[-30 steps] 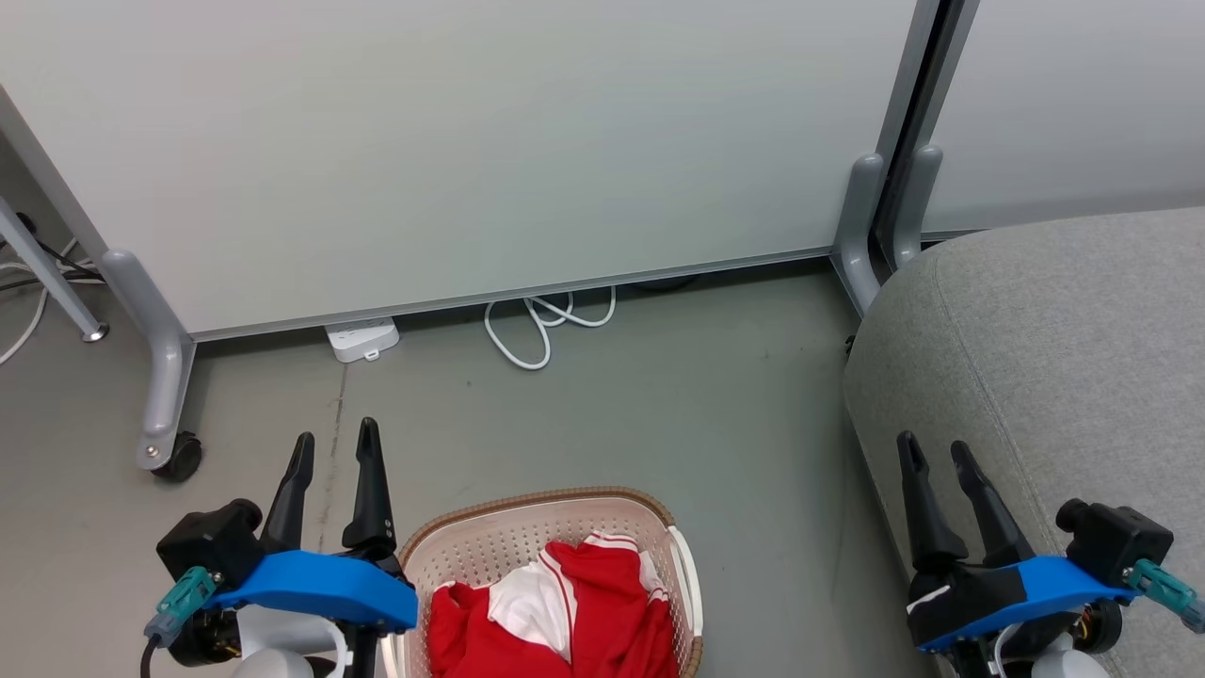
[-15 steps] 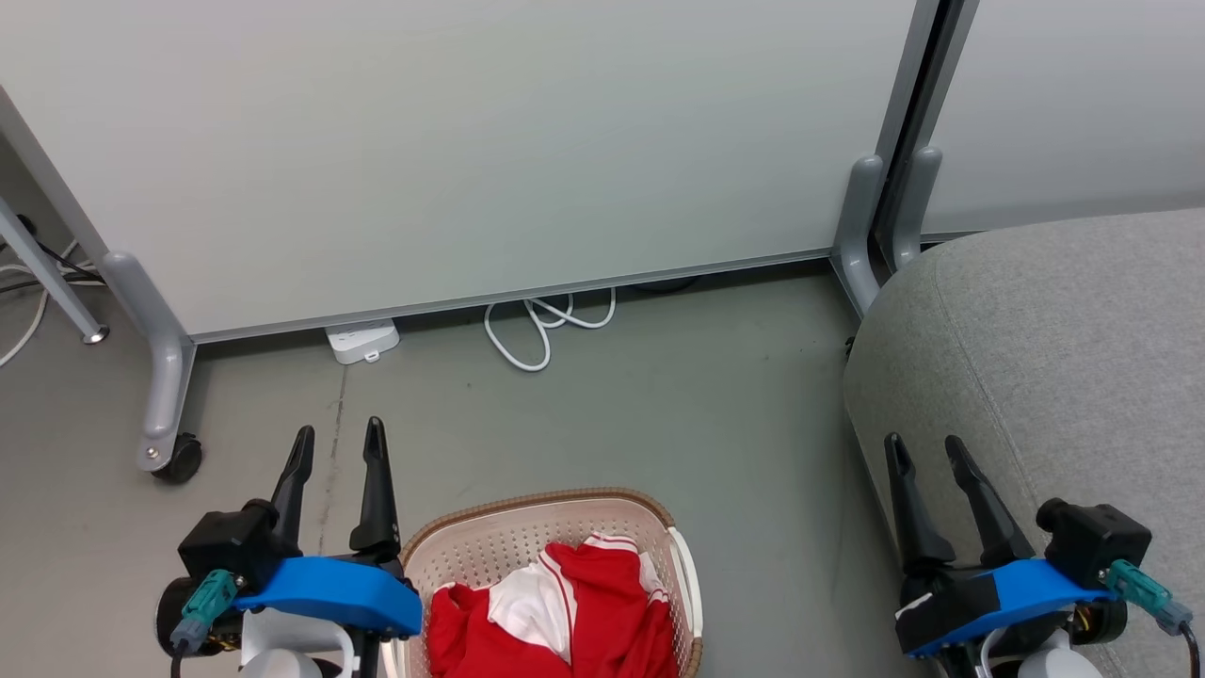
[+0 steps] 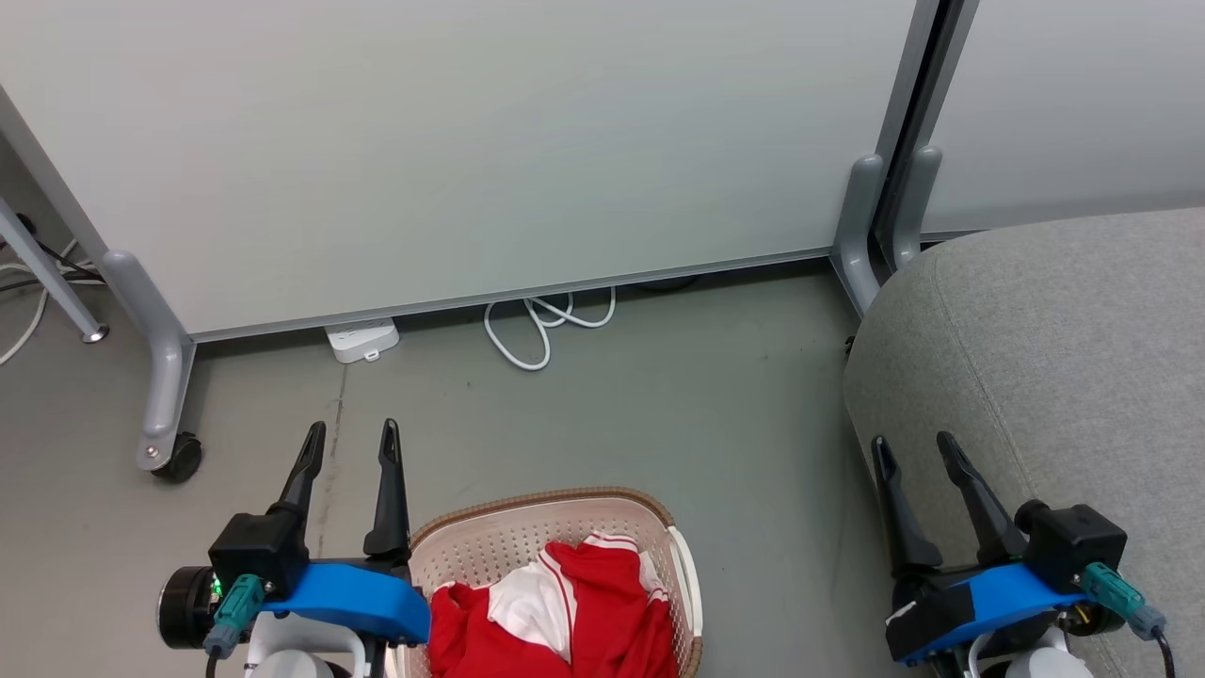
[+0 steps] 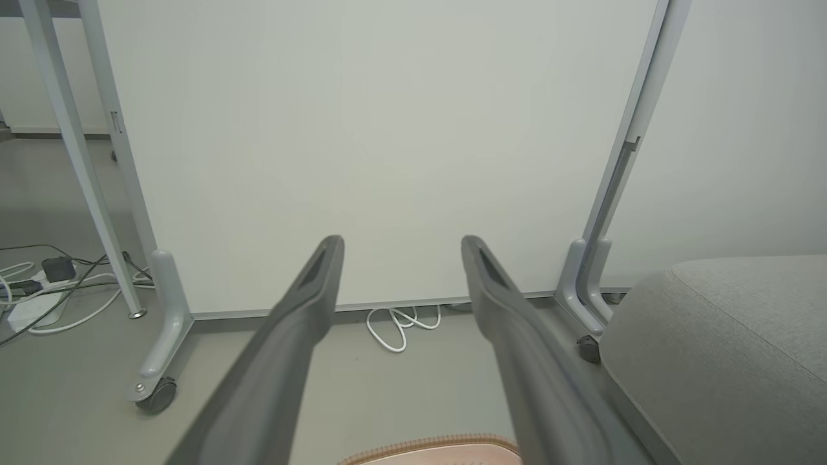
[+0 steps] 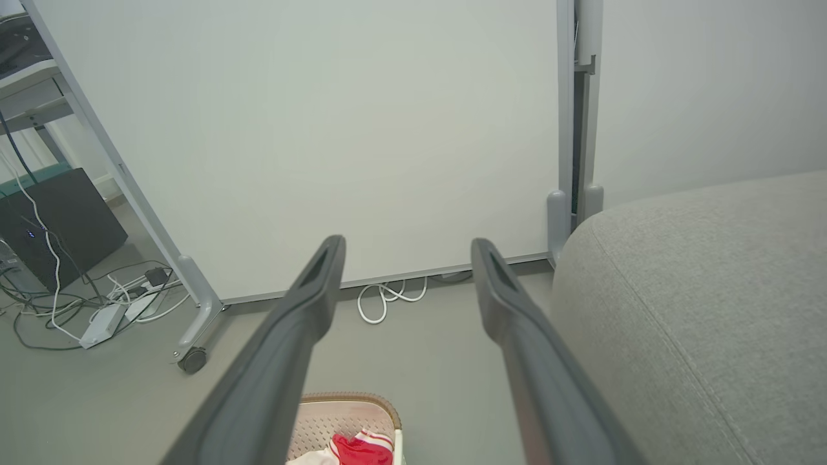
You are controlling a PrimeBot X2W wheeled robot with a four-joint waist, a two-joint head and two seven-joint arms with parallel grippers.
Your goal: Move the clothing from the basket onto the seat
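Left end effector (image 3: pixel 353 428) nearer — clothing (image 3: pixel 574 612) beside

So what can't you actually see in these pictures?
- Head view: the bottom edge cuts off the near part of the basket and clothing; garment count unclear.
- Head view: the basket's left side hides behind the blue mount of the left gripper.
- Head view: the sofa runs off the right edge.
- Left wrist view: bottom edge leaves a sliver of basket rim.
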